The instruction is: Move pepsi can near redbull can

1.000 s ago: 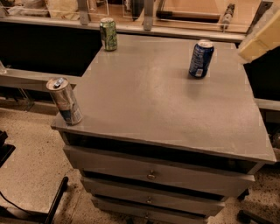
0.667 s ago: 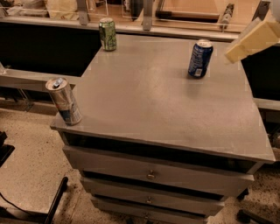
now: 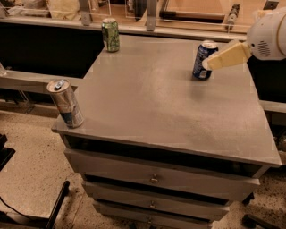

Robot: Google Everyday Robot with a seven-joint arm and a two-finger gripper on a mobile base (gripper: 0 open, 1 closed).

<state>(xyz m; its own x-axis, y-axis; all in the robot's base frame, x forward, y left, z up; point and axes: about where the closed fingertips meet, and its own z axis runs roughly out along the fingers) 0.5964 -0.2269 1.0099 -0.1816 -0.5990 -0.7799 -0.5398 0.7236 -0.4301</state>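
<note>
The pepsi can (image 3: 202, 60), dark blue with white lettering, stands upright at the far right of the grey tabletop (image 3: 170, 103). The redbull can (image 3: 66, 103), slim and silver with blue panels, stands upright at the table's front left corner. My gripper (image 3: 211, 63) reaches in from the right on the white arm (image 3: 269, 36). Its cream tip overlaps the pepsi can's right side at mid height. Whether it touches the can does not show.
A green can (image 3: 110, 35) stands at the table's far left corner. Drawers (image 3: 154, 179) sit below the tabletop. A rail with posts (image 3: 152, 13) runs along the back. A dark gap and lower shelf (image 3: 27, 80) lie to the left.
My gripper has moved left and down from the right edge of the view to the pepsi can's right side. The cans have not moved.
</note>
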